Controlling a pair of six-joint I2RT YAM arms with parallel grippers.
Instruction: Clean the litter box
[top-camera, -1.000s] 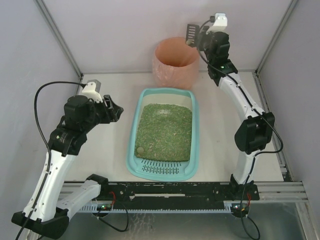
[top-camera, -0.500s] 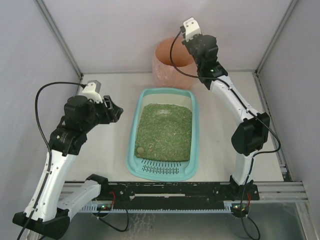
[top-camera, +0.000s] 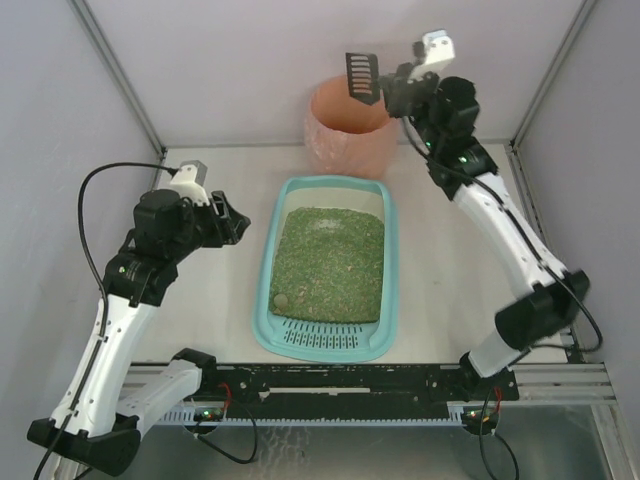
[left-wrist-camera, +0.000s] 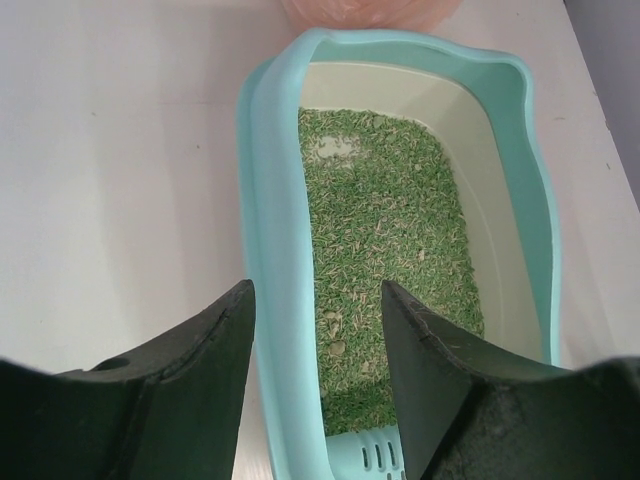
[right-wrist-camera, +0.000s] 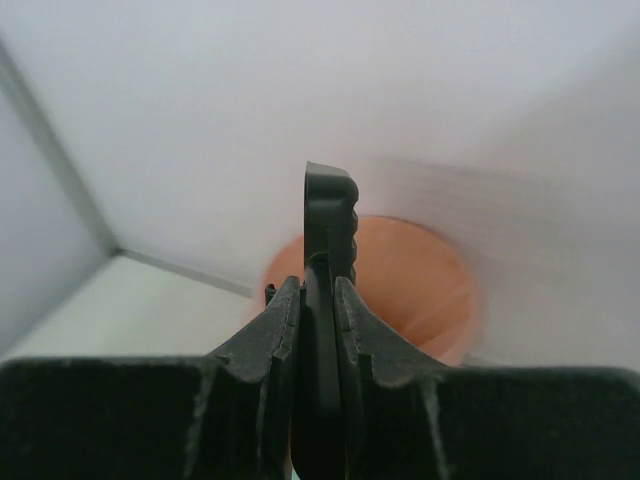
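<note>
Litter box (top-camera: 393, 280) sits mid-worktop (top-camera: 220, 300), grate end nearest, green granules inside. Left tool (top-camera: 232, 220) hovers just left of box, jaws approx half apart, holding nothing. Beyond box's far end: pink-orange bin (top-camera: 350, 125). Right tool (top-camera: 392, 85) above it, clamped on black scoop (top-camera: 360, 77).

Litter box (top-camera: 327, 268) mid-tabletop (top-camera: 220, 310), grate end (top-camera: 320, 336) toward the near edge, round bin (top-camera: 345, 130) just behind it, scoop (top-camera: 361, 78) above the bin.

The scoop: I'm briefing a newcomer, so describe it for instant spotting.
Start at the teal litter box mid-table; behind it stands the round pink-orange bin. Above the bin's rim, the right gripper holds the scoop: the only small, black, slotted thing.
</note>
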